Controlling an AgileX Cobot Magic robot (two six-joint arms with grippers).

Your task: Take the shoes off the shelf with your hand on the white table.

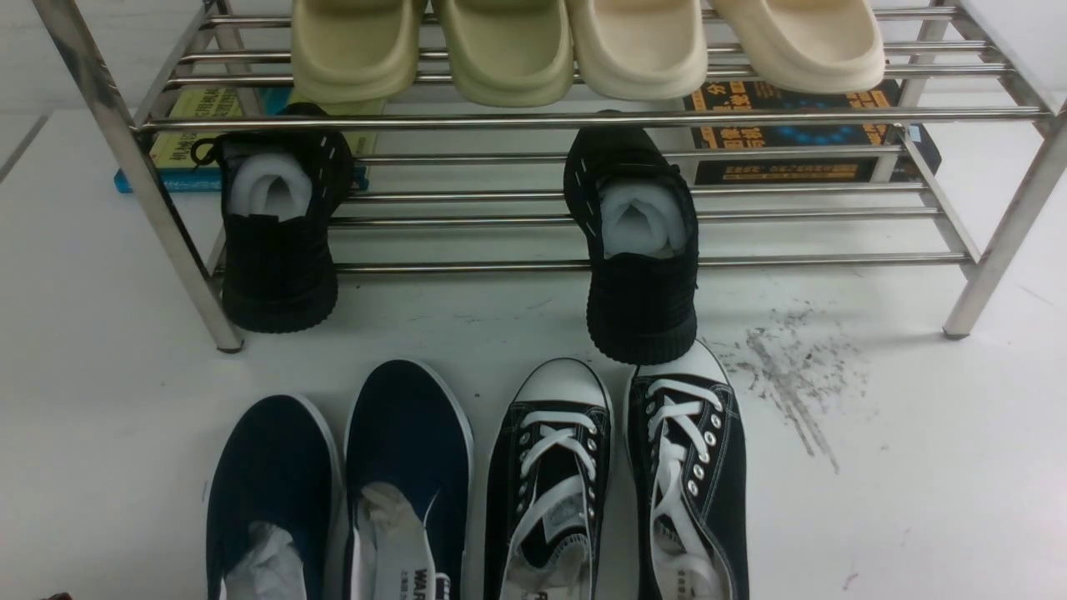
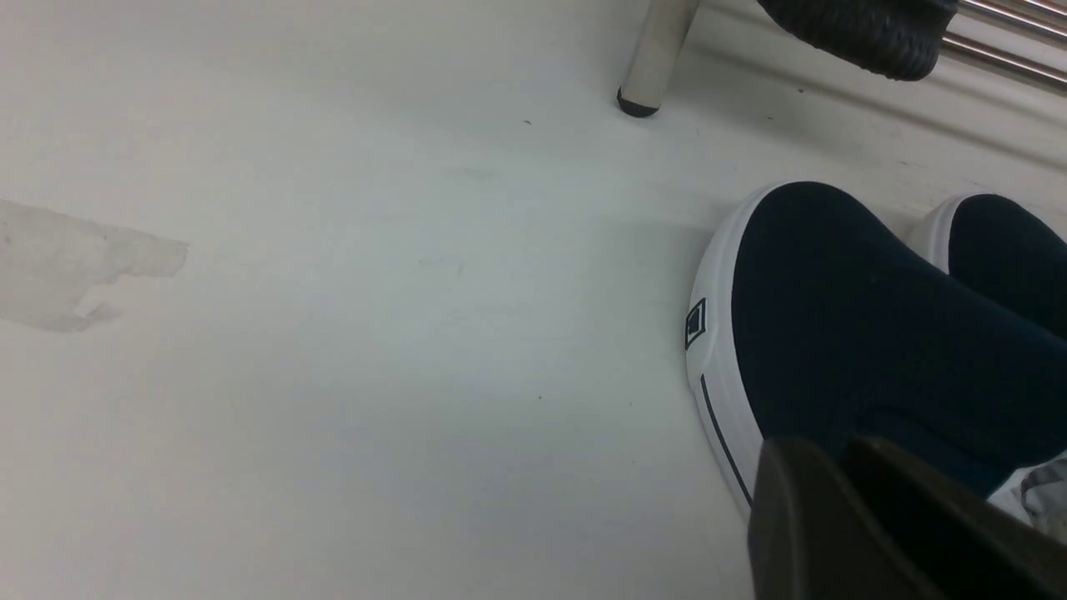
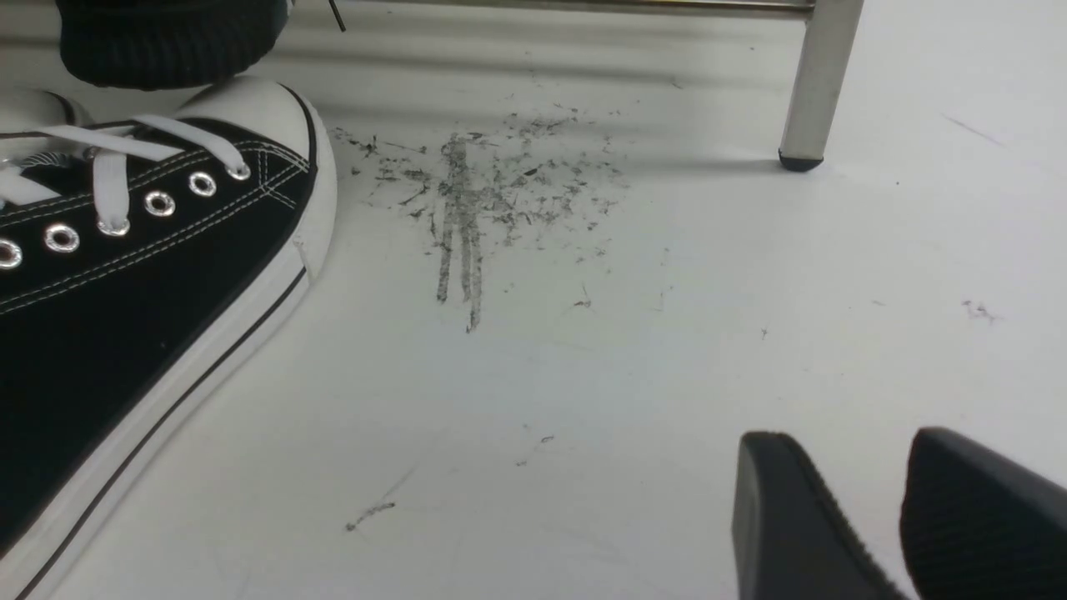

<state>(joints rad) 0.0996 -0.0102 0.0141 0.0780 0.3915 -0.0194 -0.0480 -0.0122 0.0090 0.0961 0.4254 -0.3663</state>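
Nearest in the front view, the navy shoes (image 1: 342, 492) are seen side by side on the white table (image 1: 917, 467), left of the lace-up sneakers (image 1: 617, 483); no gripper is shown there. Only the left wrist view shows the left gripper (image 2: 842, 517), its fingers nearly pressed together beside the outer shoe's sole, nothing visibly pinched. Only the right wrist view shows the right gripper (image 3: 900, 508), a narrow gap between its fingers, above bare table. Farther back, black knit sneakers (image 1: 642, 250) rest on the shelf (image 1: 583, 121).

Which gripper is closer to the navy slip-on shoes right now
Left. The left gripper sits right over the navy slip-on shoes; the right gripper is beyond the lace-up sneakers.
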